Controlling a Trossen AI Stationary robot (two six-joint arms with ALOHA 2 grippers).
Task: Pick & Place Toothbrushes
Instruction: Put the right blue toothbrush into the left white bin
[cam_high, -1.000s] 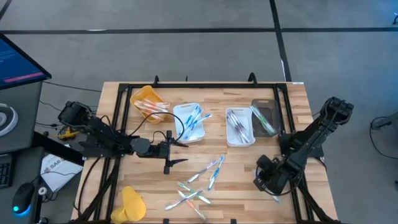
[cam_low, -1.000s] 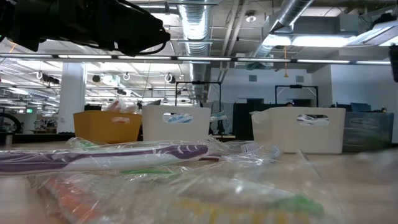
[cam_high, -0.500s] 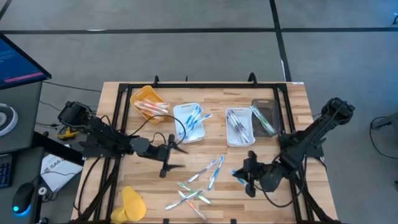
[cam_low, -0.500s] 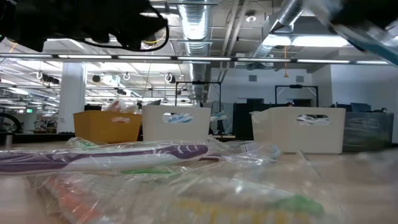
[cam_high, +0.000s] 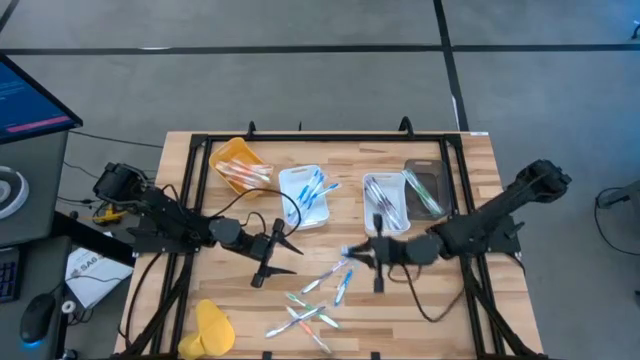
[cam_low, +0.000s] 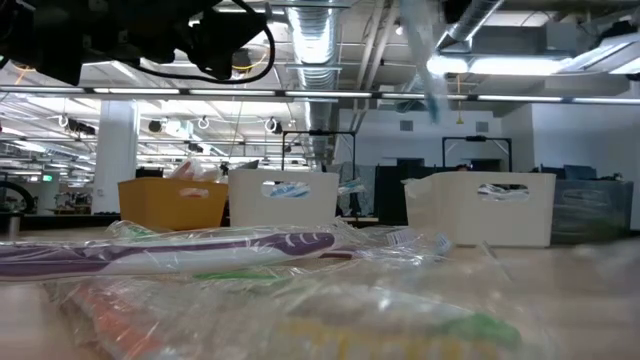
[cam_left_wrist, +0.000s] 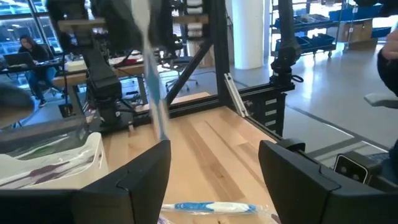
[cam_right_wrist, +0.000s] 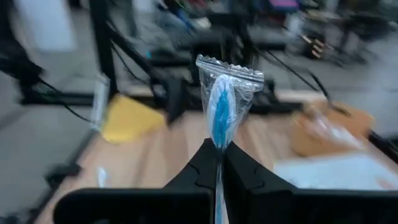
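The right gripper (cam_high: 352, 253) had swung from the tabletop's (cam_high: 460, 160) right edge toward its centre, fingers (cam_right_wrist: 202, 168) clamped on a blue toothbrush in a clear wrapper (cam_right_wrist: 221, 112), held above the loose wrapped toothbrushes (cam_high: 318, 295). The left gripper (cam_high: 285, 255) hovered beside the white rectangular tray (cam_high: 298, 205), fingers (cam_left_wrist: 143, 174) apart.
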